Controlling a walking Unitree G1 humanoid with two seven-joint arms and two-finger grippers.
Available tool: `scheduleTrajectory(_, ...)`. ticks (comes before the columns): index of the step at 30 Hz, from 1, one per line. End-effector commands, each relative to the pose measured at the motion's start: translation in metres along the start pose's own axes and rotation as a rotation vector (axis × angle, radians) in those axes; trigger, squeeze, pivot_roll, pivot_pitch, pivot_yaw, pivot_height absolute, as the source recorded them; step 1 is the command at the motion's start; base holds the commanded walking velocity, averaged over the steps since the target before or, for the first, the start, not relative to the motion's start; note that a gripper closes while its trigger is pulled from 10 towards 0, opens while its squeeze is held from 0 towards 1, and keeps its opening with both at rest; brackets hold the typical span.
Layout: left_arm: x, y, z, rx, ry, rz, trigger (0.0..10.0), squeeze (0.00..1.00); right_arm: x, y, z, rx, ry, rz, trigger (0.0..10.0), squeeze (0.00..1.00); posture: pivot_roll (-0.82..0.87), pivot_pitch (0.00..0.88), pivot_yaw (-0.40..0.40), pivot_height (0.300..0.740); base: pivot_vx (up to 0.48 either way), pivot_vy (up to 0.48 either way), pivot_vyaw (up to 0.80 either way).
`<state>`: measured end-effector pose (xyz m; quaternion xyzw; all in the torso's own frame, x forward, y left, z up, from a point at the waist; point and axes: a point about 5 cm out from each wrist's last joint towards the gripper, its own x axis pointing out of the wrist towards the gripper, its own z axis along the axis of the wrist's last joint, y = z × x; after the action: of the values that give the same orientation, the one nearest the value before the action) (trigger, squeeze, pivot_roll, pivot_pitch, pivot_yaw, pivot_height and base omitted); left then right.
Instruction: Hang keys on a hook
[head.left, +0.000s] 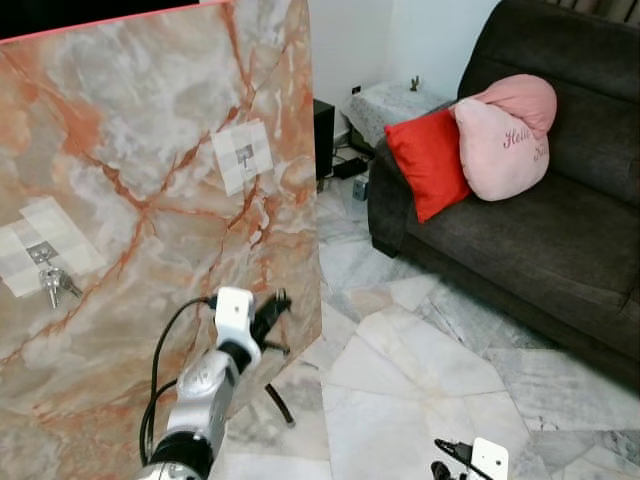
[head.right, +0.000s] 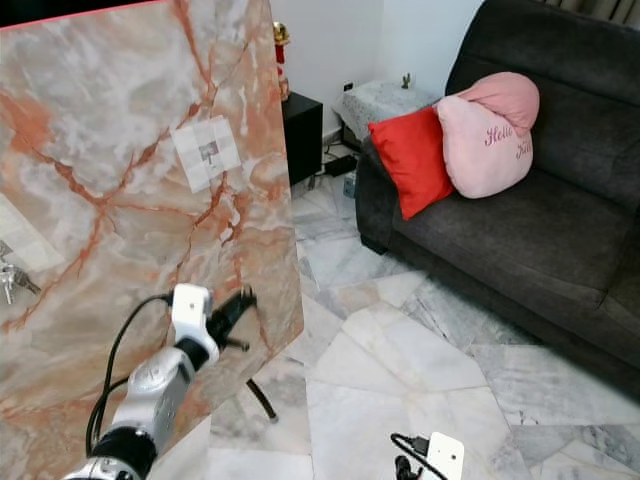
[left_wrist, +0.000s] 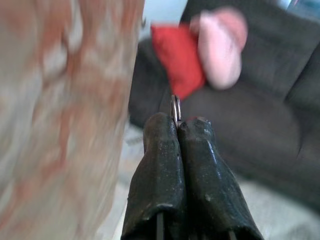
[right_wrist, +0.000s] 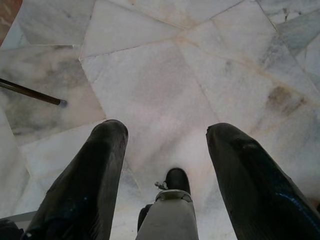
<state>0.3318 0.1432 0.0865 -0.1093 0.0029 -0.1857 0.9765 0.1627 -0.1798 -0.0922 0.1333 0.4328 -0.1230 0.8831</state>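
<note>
Before the marble board (head.left: 130, 150), my left gripper (head.left: 277, 303) pinches a key ring (left_wrist: 175, 107) tightly; carrying it, I must next reach the free hook (head.left: 245, 153). My right gripper (right_wrist: 167, 145), fingers spread, hangs idle.

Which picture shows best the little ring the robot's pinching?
The left wrist view: the key ring pokes out right above the shut jaws of the left gripper. In both eye views the gripper is too small to show the ring clearly.
</note>
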Motion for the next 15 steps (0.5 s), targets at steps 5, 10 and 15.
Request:
scheduleTrajectory(5,0.012,-0.006,0.023,-0.002,-0.078,-0.021,10.0,0.0,0.0,-0.002,0.0,-0.01,0.016,-0.008,10.0,0.0,-0.01,0.0,-0.031,0.74,0.0,0.0,0.0)
scheduleTrajectory(10,0.009,-0.008,0.025,0.011,-0.085,-0.013,10.0,0.0,0.0,-0.001,-0.001,-0.018,0.009,-0.006,10.0,0.0,-0.02,0.0,-0.029,0.74,0.0,0.0,0.0)
scheduleTrajectory(15,0.003,-0.012,0.034,0.044,-0.124,-0.026,10.0,0.0,-0.001,-0.004,-0.002,-0.02,0.012,-0.022,10.0,0.0,-0.02,0.0,-0.031,0.74,0.0,0.0,0.8)
